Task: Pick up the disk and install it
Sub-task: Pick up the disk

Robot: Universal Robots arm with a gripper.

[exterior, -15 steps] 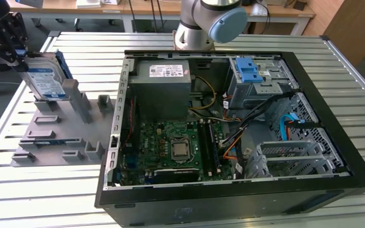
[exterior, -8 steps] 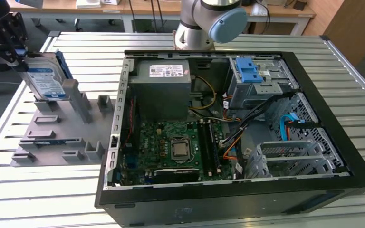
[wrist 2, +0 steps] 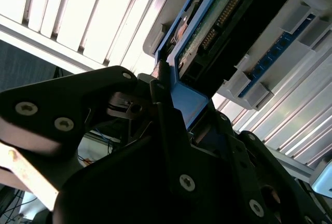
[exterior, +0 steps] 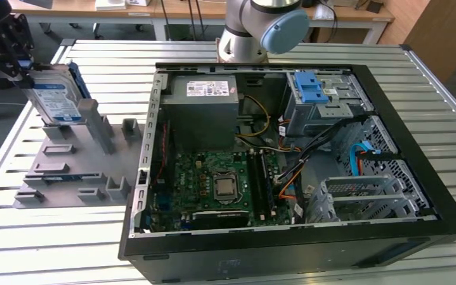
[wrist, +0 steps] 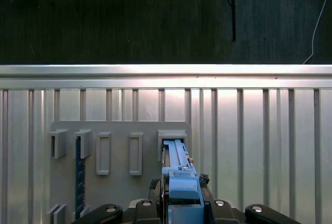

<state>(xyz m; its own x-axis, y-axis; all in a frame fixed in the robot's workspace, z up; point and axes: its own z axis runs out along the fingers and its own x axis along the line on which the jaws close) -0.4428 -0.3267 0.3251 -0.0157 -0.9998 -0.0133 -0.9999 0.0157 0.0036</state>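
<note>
End effector [exterior: 22, 66] points down at the exterior view's left, clamped on the upright disk [exterior: 56, 100].

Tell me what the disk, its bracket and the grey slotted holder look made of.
The disk: bare metal casing, dull silver sheen, paper-like label. Its bracket: blue plastic, moulded, matte. The holder: probably grey plastic, uniform matte, blocky slots.

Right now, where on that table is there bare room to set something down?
Bare slats lie on the table between the grey holder and its near edge, and along the exterior view's right of the computer case. Crowded: inside the case, and the holder's far end, where the gripper grips the disk.
</note>
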